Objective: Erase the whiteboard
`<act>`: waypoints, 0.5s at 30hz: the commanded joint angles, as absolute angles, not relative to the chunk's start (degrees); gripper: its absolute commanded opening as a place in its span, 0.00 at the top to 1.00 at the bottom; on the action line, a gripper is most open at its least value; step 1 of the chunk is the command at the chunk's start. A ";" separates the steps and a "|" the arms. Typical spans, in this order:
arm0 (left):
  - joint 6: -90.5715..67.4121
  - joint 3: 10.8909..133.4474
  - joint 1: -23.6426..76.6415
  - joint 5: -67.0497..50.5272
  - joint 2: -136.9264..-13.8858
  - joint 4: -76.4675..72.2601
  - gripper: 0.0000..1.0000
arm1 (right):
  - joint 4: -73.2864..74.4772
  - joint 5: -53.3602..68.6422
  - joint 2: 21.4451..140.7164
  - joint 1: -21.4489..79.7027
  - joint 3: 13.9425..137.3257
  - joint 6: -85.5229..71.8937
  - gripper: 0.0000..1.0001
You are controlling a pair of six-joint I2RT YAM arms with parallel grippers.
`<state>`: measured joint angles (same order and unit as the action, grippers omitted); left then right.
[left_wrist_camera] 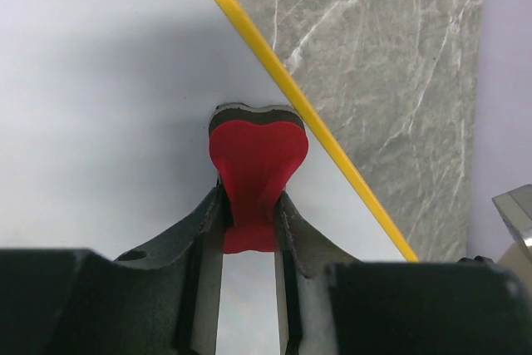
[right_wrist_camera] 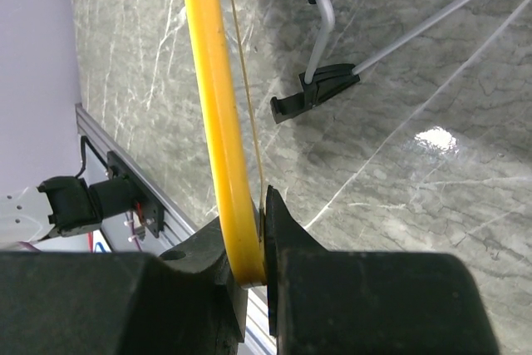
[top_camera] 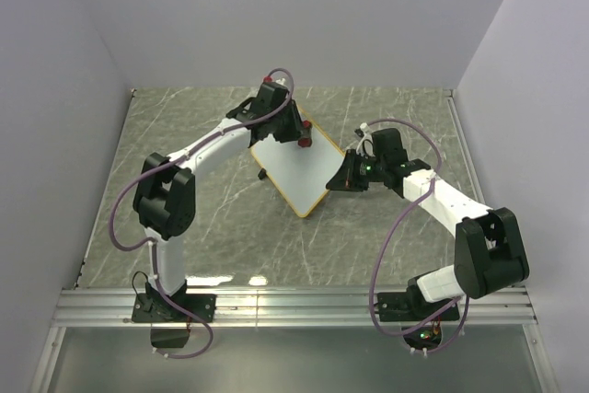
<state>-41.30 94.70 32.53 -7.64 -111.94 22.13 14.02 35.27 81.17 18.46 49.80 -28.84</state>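
Observation:
The whiteboard [top_camera: 294, 172], white with a thin yellow frame, lies at an angle in the middle of the table, its right side lifted. My left gripper [top_camera: 299, 138] is at its far corner, shut on a red bow-shaped eraser [left_wrist_camera: 258, 154] that presses flat on the white surface [left_wrist_camera: 100, 81] close to the yellow frame [left_wrist_camera: 287, 85]. My right gripper [top_camera: 342, 178] is shut on the board's right edge, and the yellow frame [right_wrist_camera: 212, 106] runs between its jaws. A black foot [right_wrist_camera: 316, 93] on a wire stand shows under the board. No marks show on the visible surface.
The board rests on a grey marble tabletop [top_camera: 212, 227]. An aluminium rail [top_camera: 294, 306] runs along the near edge with both arm bases on it. White walls enclose the left, right and back sides.

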 commanded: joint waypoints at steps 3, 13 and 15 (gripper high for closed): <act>-43.33 91.23 32.26 -7.57 -110.13 21.97 1.00 | 15.55 35.16 80.42 19.86 48.96 -23.56 1.00; -42.10 90.88 27.60 -5.36 -103.10 23.99 1.00 | 17.05 32.61 79.01 19.86 49.04 -22.94 0.60; -42.45 90.36 27.60 -5.54 -102.13 23.47 1.00 | 17.57 32.35 78.75 19.86 49.74 -22.85 0.59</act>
<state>-42.72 90.63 27.97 -6.35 -107.11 23.77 16.58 33.36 80.82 19.44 49.12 -24.64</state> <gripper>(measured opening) 0.296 0.405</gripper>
